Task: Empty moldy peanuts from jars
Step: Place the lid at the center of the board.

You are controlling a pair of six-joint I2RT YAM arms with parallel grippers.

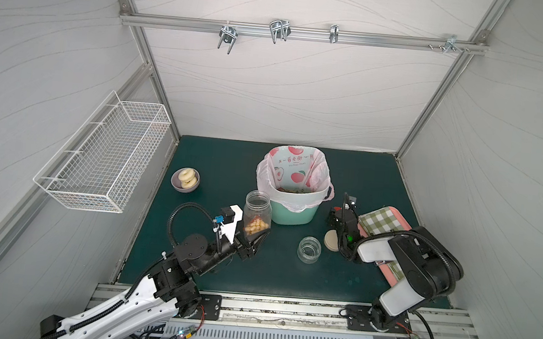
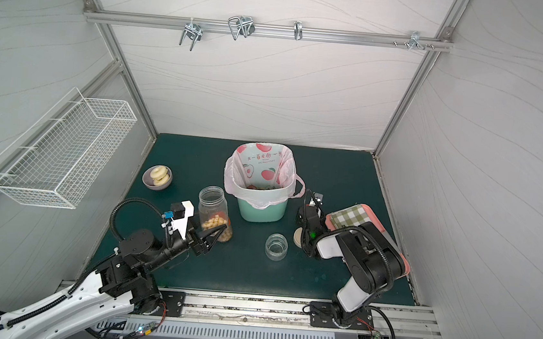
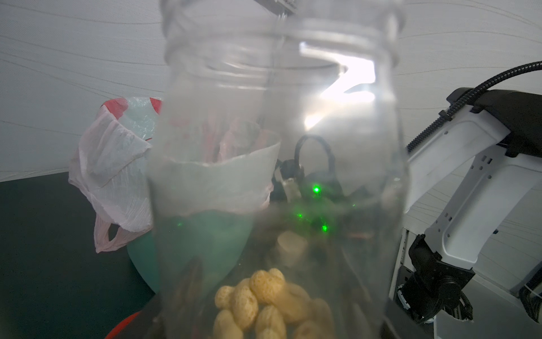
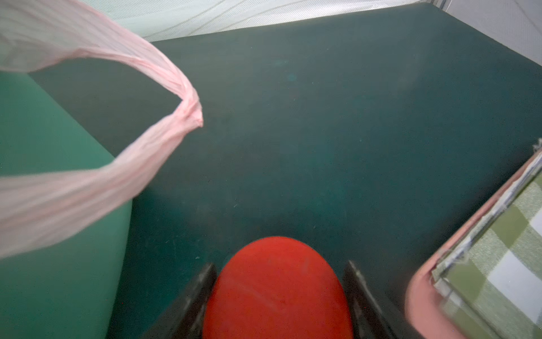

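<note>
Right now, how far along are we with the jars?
Done: squat jar sits empty, beige lid beside it. In hand: left jaws grip the uncapped tall jar; right jaws hold a red lid. Left: tipping its peanuts into the bin.

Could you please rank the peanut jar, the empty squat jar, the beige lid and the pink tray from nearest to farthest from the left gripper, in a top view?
1. peanut jar: between the left gripper jaws.
2. empty squat jar: to its right, mid-table.
3. beige lid: just beyond that jar.
4. pink tray: far right edge.
</note>
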